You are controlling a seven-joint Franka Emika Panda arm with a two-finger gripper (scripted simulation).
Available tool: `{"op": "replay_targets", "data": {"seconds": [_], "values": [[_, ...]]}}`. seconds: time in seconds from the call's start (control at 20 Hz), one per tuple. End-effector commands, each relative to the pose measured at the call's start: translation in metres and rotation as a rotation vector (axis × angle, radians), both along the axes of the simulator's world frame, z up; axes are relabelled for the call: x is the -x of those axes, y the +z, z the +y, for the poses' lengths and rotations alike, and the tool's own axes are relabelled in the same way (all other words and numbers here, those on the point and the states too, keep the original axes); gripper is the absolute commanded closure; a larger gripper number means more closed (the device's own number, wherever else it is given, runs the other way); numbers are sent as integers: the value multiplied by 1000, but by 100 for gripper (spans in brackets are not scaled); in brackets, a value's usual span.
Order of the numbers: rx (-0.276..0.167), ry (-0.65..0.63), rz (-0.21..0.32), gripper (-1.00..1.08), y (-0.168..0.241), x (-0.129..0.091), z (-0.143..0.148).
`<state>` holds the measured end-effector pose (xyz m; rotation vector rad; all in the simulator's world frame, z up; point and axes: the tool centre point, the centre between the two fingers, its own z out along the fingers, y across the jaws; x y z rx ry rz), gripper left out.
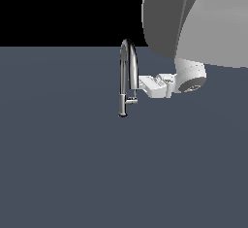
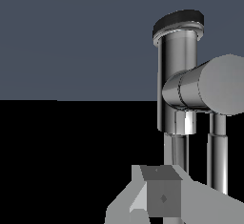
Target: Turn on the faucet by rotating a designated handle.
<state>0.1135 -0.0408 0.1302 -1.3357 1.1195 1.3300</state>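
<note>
The faucet (image 1: 128, 72) stands on a flat blue-grey surface (image 1: 63, 164), chrome, stem upright, spout arching high and coming down on the side toward the claw. The handle (image 1: 131, 101), a short stubby chrome cylinder, juts sideways from the low part of the stem, just below and ahead of the claw's tip.

The claw (image 1: 142, 83) comes in level from the exterior view's right, white and blocky, its front end right against the descending spout tube, above handle height. Contact with the tube cannot be settled at this resolution. Behind it sit the rounded white wrist (image 1: 190, 78) and the bulk of the arm (image 1: 193, 18), large in the upper right of the exterior view.

Wrist view: the handle (image 2: 205, 86) looms close, its round end face turned toward the lens, with the stem (image 2: 177, 66) behind it and its dark base cap (image 2: 178, 20) against the grey surface. One grey finger (image 2: 162, 194) shows near the frame edge, apart from the handle. The other finger is not clearly seen, so I cannot tell whether the claw is spread or pressed together. Nothing is visibly pinched.
</note>
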Motion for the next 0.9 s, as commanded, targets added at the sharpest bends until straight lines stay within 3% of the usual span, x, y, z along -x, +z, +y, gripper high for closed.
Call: {"op": "replay_targets", "data": {"seconds": [0.0, 0.85], "values": [[0, 0, 0, 108, 1, 3, 0], [0, 0, 0, 108, 7, 26, -5]]}}
